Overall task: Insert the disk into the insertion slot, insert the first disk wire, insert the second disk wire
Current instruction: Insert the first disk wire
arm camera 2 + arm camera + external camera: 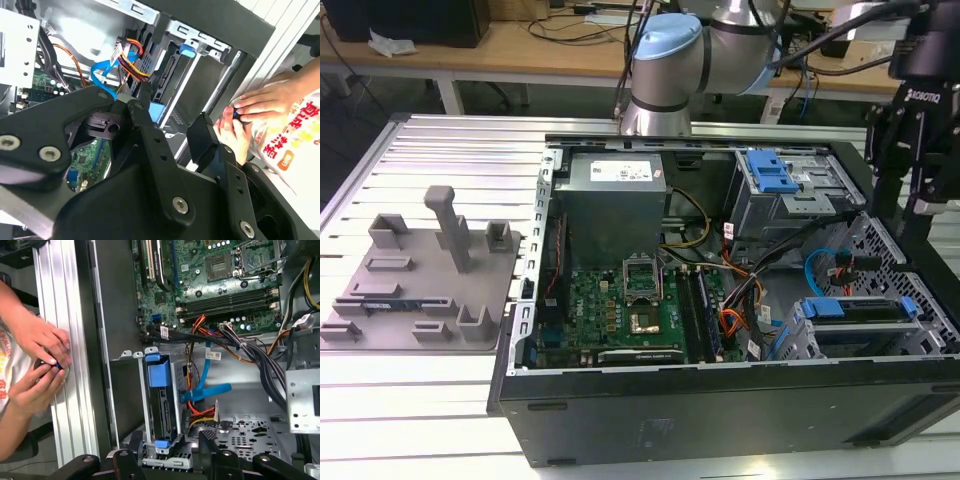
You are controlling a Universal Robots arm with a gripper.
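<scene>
In the exterior view the gripper (898, 215) hangs at the upper right of the frame, over the rear of the open case (720, 400); from here I cannot tell how its jaws stand. The disk (850, 310) lies at the lower right, inside the slot (800, 345) with its blue carrier uppermost, so it looks already seated. In the second wrist view the gripper (175, 131) has its jaws spread with nothing between them. The disk (172, 82) is beyond the fingertips and apart from them, and a person's hands (245, 117) are outside the case wall. In the first wrist view the gripper (170, 452) is again spread wide, near the disk (162, 410), which stands edge-on in the slot (145, 405). A blue cable (206, 385) ends just beside the disk; whether it is plugged in I cannot tell. The hands (37, 365) work at the table (65, 315), well apart from the disk. The disk is probably stiff, dense for its size and easily hurt by knocks, with smooth metal faces. The best hold is likely the carrier's long edges or end tab. The cable is soft and floppy, so its connector seems the place to grip.
</scene>
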